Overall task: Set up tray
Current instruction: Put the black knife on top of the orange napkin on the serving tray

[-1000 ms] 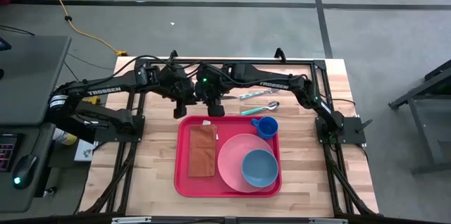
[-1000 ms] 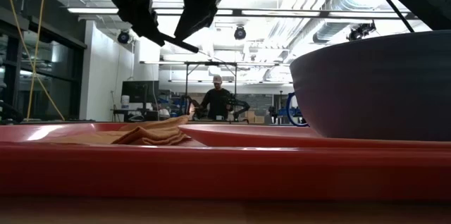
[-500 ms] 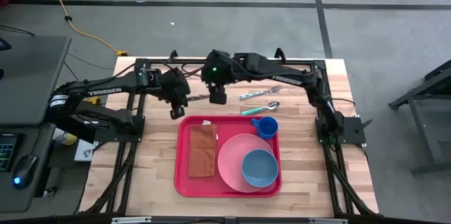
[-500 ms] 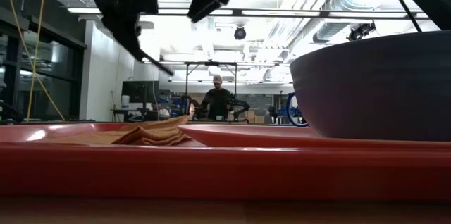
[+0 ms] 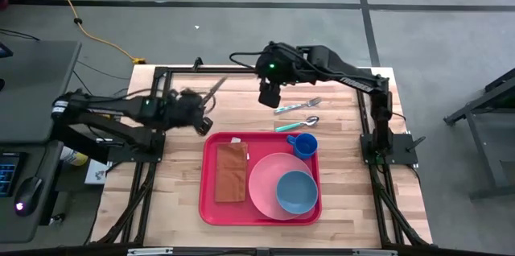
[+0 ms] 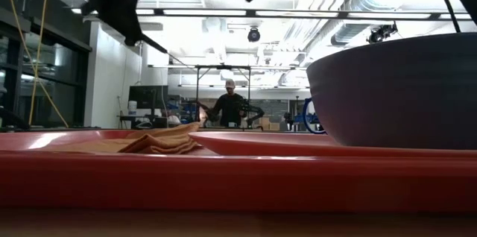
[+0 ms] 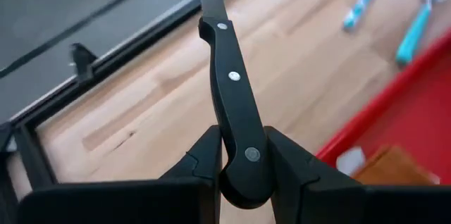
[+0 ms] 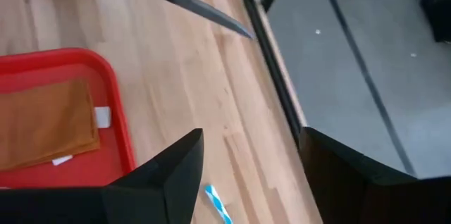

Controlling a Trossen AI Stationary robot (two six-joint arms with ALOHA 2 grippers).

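L gripper (image 7: 239, 157) pinching black knife (image 7: 231, 90) by handle, blade out over far-left table (image 5: 173, 208). R gripper (image 8: 250, 160) half open, holding nothing, up over far-centre table. Red tray (image 5: 211, 209) mid-table, near side: brown napkin (image 5: 231, 172) at left, pink plate (image 5: 264, 183) w/ blue bowl (image 5: 296, 192), blue cup (image 5: 304, 145) in far-right corner.

knife (image 7: 232, 97): blade tip cut off by the left wrist view's edge; butt end visible between the left claw's (image 7: 243, 171) fingers
left claw, high view: blurred
bowl (image 6: 395, 92): cut off at the low view's right edge
person (image 6: 229, 106): far off, too small to tell
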